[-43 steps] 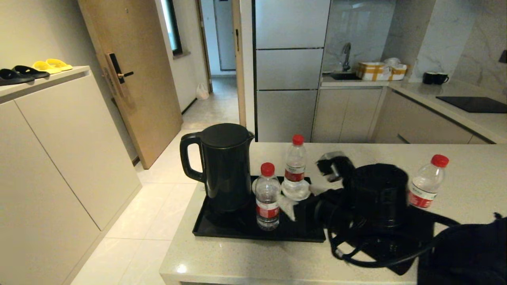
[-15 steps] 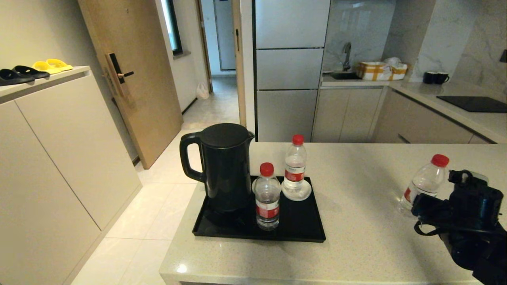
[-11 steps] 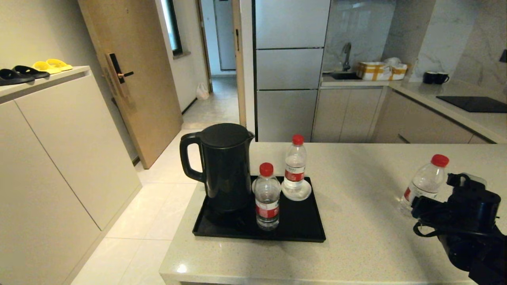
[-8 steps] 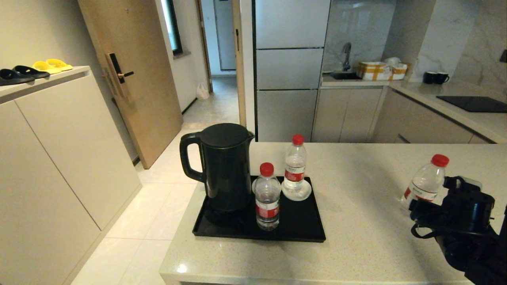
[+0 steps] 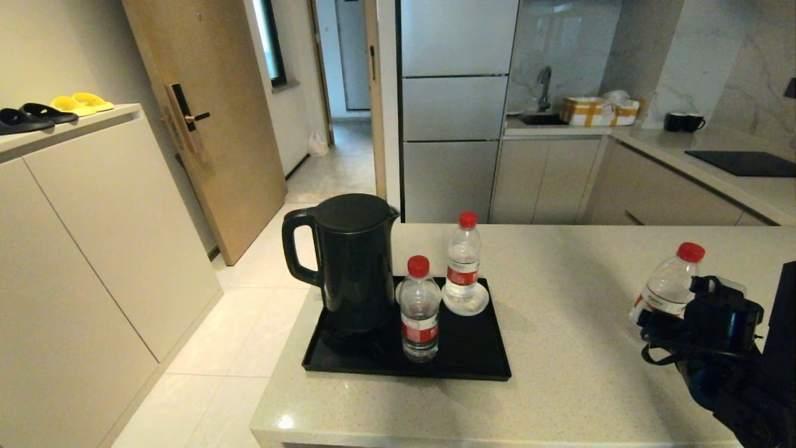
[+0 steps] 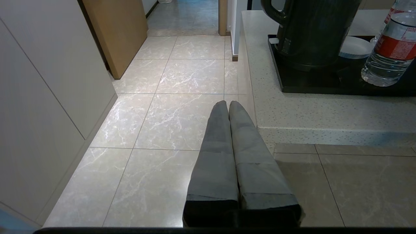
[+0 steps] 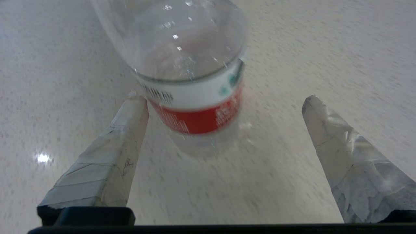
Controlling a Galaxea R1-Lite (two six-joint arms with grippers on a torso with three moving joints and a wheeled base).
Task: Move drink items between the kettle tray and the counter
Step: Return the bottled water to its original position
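Observation:
Two red-capped water bottles stand on the black kettle tray. The near bottle is beside the kettle. The far bottle rests on a white saucer. A third bottle stands on the beige counter at the right. My right gripper is open around that third bottle, low at its label. One fingertip is right beside the label and the other fingertip is well clear. My left gripper is shut and empty, hanging over the floor beside the counter.
A second saucer lies on the tray behind the near bottle. The counter's near edge runs beside the left gripper. A cabinet with slippers stands at the far left. A cooktop and sink are on the back counter.
My right arm left the tray area and swung right to the bottle on the counter. In the last second it crept closer, now low around the bottle's label.

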